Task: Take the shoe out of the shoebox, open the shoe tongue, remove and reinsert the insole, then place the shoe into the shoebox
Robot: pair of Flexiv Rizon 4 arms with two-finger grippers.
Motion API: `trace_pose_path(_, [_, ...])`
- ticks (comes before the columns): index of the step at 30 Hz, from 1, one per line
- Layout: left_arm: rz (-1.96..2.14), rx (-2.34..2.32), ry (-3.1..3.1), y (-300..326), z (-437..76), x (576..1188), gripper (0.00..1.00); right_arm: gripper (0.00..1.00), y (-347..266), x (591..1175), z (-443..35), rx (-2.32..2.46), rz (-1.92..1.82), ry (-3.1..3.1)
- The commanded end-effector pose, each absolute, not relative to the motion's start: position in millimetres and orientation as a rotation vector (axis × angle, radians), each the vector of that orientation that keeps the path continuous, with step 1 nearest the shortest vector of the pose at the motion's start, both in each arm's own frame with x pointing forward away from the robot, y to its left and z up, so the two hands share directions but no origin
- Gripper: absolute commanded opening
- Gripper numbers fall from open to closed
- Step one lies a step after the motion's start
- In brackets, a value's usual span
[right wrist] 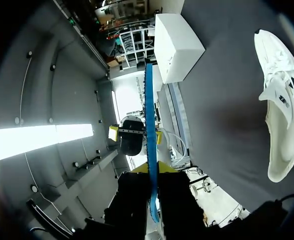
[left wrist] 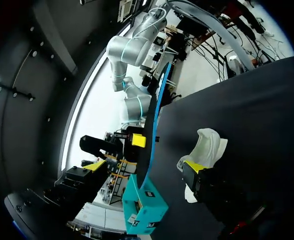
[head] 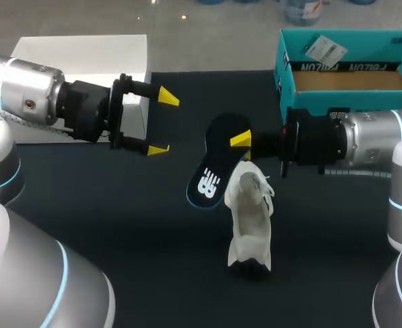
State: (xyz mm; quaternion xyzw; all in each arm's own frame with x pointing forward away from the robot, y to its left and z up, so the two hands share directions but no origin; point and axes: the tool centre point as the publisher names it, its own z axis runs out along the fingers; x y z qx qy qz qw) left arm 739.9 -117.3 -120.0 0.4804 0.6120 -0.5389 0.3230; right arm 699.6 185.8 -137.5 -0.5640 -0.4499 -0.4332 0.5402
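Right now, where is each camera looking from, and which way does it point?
Head view: above and behind the robot, looking down on the table; both arms show, left gripper open, right gripper shut on the insole, beside the shoe.
Left wrist view: on the left wrist, facing the insole's edge and the right gripper; its own gripper shows, open.
Right wrist view: on the right wrist, facing the left gripper; its own gripper shows, holding the insole.
Shared: the wrist views face each other; both see insole and shoe.

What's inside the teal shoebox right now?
Only bare brown floor shows inside the shoebox; a white tag lies on the teal panel behind. The near wall hides the floor's front strip.
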Motion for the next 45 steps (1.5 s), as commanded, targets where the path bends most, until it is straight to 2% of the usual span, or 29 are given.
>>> trace_pose_path(1, [-1.422,1.284,1.598,-140.4,-118.6,741.8,1.00,0.00,186.7,698.8,-137.4,-1.344,-1.028,-1.071])
trace_pose_path(10, [-1.408,1.344,1.554,-168.0,-127.7,720.8,1.00,0.00,186.7,698.8,-137.4,-1.344,-1.028,-1.071])
trace_pose_path(23, [-1.413,1.363,1.502,-193.5,-124.8,722.7,1.00,0.00,186.7,698.8,-137.4,-1.344,-1.028,-1.071])
trace_pose_path(24, [-1.436,1.357,1.507,-194.7,-125.3,722.8,0.96,0.00,186.7,698.8,-137.4,-1.344,-1.028,-1.071])
trace_pose_path(26, [-1.423,1.332,1.517,-197.0,-126.8,723.6,0.24,0.00,186.7,698.8,-137.4,-1.344,-1.028,-1.071])
trace_pose_path(27, [-1.431,1.334,1.515,-197.7,-127.3,723.8,0.00,0.00,186.7,698.8,-137.4,-1.344,-1.028,-1.071])
trace_pose_path(45, [-1.397,1.308,1.565,-202.6,-141.9,720.3,0.00,0.00,186.7,698.8,-137.4,-1.344,-1.028,-1.071])
